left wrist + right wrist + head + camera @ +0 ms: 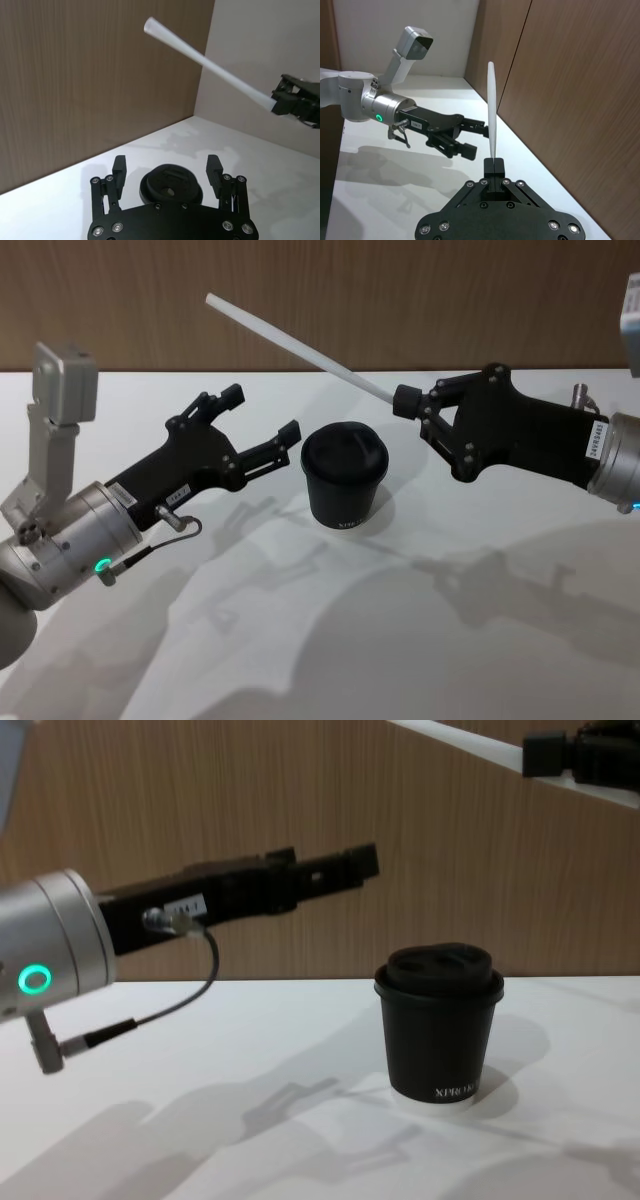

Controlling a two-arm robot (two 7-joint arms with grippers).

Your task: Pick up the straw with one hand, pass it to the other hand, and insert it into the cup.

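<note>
Head view: right gripper [405, 400] is clamped on the very end of the straw [300, 344]. The straw is airborne, slanting up and back toward the wood wall [320, 270], well above the cup [343, 480]. Left gripper [262, 415] is wide open and empty, just beside the cup and below the straw. The cup stands upright on the table [300, 640] with its lid on.

Left wrist view: left gripper [166, 165] fingers are spread with nothing in them, and the cup [170, 185] sits just past them. The straw [210, 67] crosses overhead, apart from the fingers, with the right gripper [280, 102] on its far end.

Right wrist view: right gripper [493, 165] jaws are closed tight on the straw [491, 110], which sticks straight out. Left gripper [475, 137] is beyond it, open, not touching.

Chest view: the cup [440, 1030] is between the arms. Left gripper [325, 865] is up and to its left. The straw [460, 740] and right gripper [545, 755] are high at the top edge.

Risks, my read:
- End-only grip means a long lever, so the straw could pivot or slip when the left gripper closes on it.
- If the right releases before the left has a firm hold, the straw drops.
- The lid opening looks small, so a skewed straw could jam on the lid or shove the light cup over.

Count: 1 straw, 1 cup, 2 grippers.
</note>
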